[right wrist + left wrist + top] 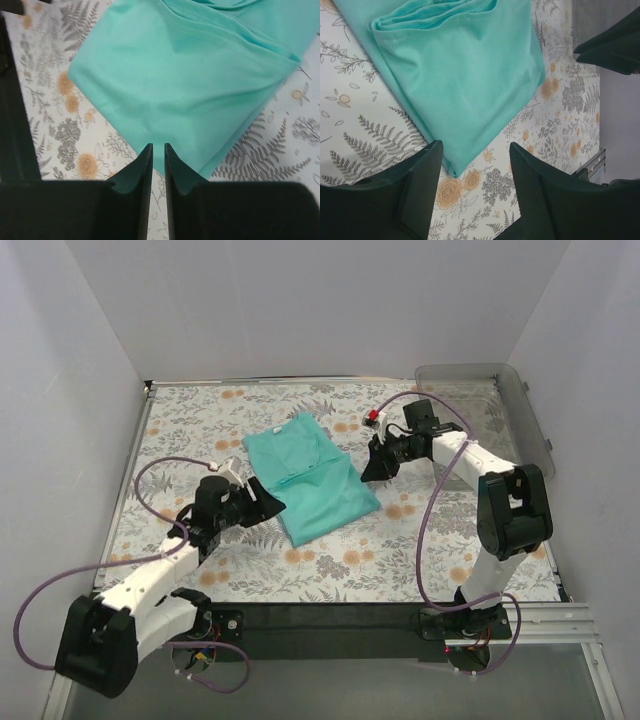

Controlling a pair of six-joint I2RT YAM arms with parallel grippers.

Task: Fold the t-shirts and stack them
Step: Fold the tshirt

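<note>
**Teal t-shirt and both arms on the flowered surface.** The t-shirt (312,480) lay folded into a rough oblong near the centre of the overhead view, running aslant from upper left to lower right. It rested flat on the surface (420,560), a cloth printed with grey ferns and orange flowers. In the left wrist view the t-shirt (465,80) filled the upper middle of the frame, with stacked fold edges along its top. One corner reached down between the dark fingers (420,190). In the right wrist view the t-shirt (190,85) covered the upper centre, its layered folds running toward the upper right.

The left pincer (264,504) stood just beside the lower left edge of the garment in the overhead view. Its jaws were spread wide apart, and in its own camera the left pincer (474,156) straddled the fabric corner without closing on it.

The right pincer (376,472) sat at the right-hand corner of the garment. In its own view the right pincer (156,148) had its jaws drawn almost together, with only a thin slit between them above the fabric's lower point. No cloth was caught there.

A clear plastic bin (478,388) stood at the upper right of the overhead view, well apart from the t-shirt. Purple cables (432,530) looped along each arm.
</note>
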